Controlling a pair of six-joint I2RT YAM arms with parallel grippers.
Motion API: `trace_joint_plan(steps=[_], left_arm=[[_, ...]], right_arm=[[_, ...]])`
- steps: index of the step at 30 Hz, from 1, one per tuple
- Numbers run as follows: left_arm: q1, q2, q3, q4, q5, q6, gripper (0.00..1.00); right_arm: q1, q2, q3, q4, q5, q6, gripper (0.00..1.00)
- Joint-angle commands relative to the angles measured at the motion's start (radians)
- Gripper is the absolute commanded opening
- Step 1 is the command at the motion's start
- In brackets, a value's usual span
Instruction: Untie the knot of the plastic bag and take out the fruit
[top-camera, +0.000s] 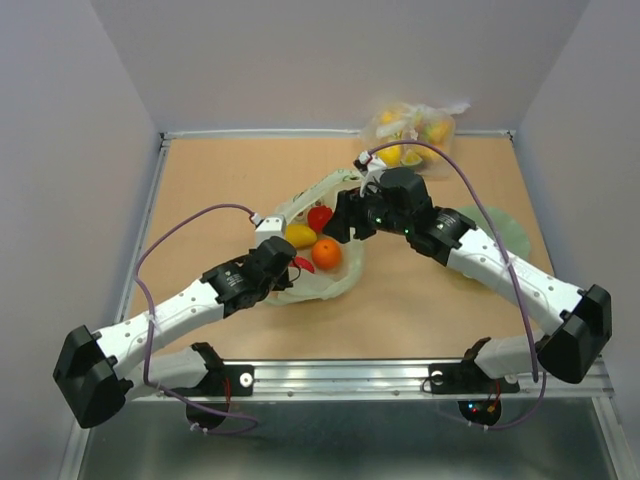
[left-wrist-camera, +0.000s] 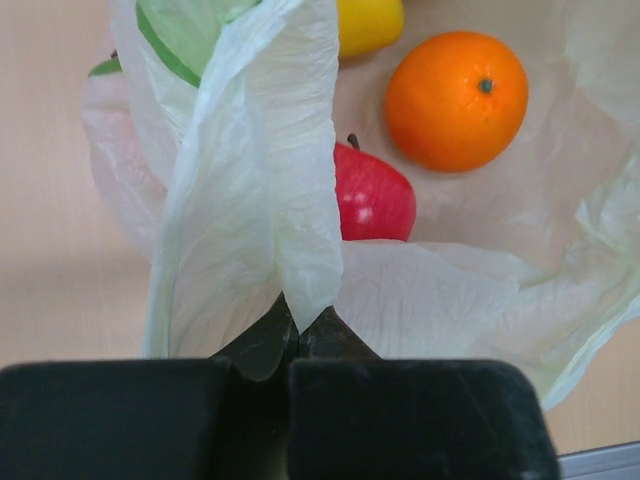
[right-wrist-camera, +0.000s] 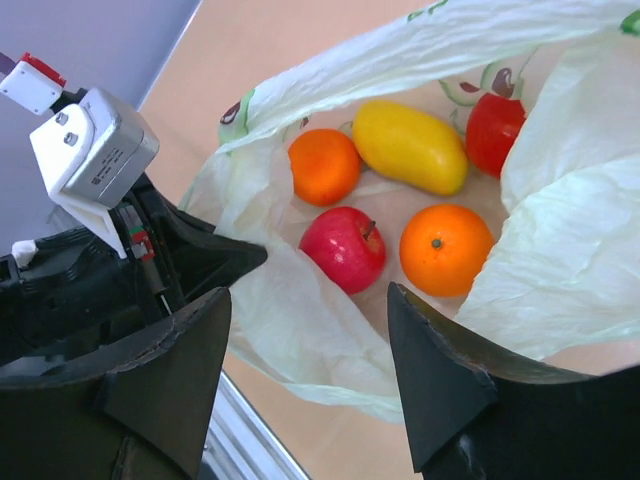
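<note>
The first half looks done. The pale green translucent plastic bag (top-camera: 338, 283) lies on the tan table (top-camera: 200, 180), roughly mid-table between your two arms, with its mouth gaping wide. I can find no twisted knot in its handle loops, so I judge it untied.

The second half has not begun — none of the fruit is out. In the right wrist view it all sits on the bag's lower film, inside the rim:
- a round orange fruit (right-wrist-camera: 324, 165) beside an oblong yellow mango (right-wrist-camera: 410, 146)
- a second round orange fruit (right-wrist-camera: 446, 248) just beside a red apple with a dark stem (right-wrist-camera: 343, 248)
- another red fruit (right-wrist-camera: 493, 133) half hidden under a fold at the far side

Your left gripper (left-wrist-camera: 298, 328) is pressed together on a strip of the bag's film at the near edge, and the strip rises out of the jaws as a loose band. That pinch holds the mouth open.

Your right gripper (right-wrist-camera: 308, 292) hangs over the opening with its fingers spread and nothing between them. The apple and the nearer orange lie just past its tips.

What is left is every pick, one fruit at a time. The clear bag of yellow fruit (top-camera: 412, 128) at the back edge is not yours to touch.
</note>
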Motion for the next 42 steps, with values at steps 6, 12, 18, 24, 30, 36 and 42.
trace_joint_plan(steps=[6, 12, 18, 24, 30, 36, 42], left_arm=[[0.004, -0.061, -0.049, -0.036, 0.066, -0.012, 0.0], [0.003, -0.083, -0.054, -0.034, 0.078, -0.009, 0.0], [0.003, -0.098, -0.066, -0.025, 0.095, -0.005, 0.0], [0.003, -0.101, -0.065, -0.019, 0.103, 0.005, 0.0], [0.003, -0.107, -0.068, -0.011, 0.103, 0.009, 0.0], [0.003, -0.109, -0.065, -0.004, 0.087, 0.011, 0.0], [0.003, -0.107, -0.053, 0.016, 0.051, 0.017, 0.0]], right_arm=[[0.055, 0.235, 0.03, 0.013, 0.028, -0.113, 0.71], [0.067, 0.338, 0.001, 0.124, 0.227, -0.118, 0.81], [0.067, 0.404, -0.024, 0.204, 0.304, -0.141, 0.87], [0.072, 0.476, -0.067, 0.252, 0.358, -0.118, 0.87], [0.073, 0.504, -0.111, 0.304, 0.356, -0.096, 0.82], [0.073, 0.435, -0.142, 0.312, 0.347, -0.092, 0.52], [0.072, 0.269, -0.167, 0.312, 0.257, -0.104, 0.04]])
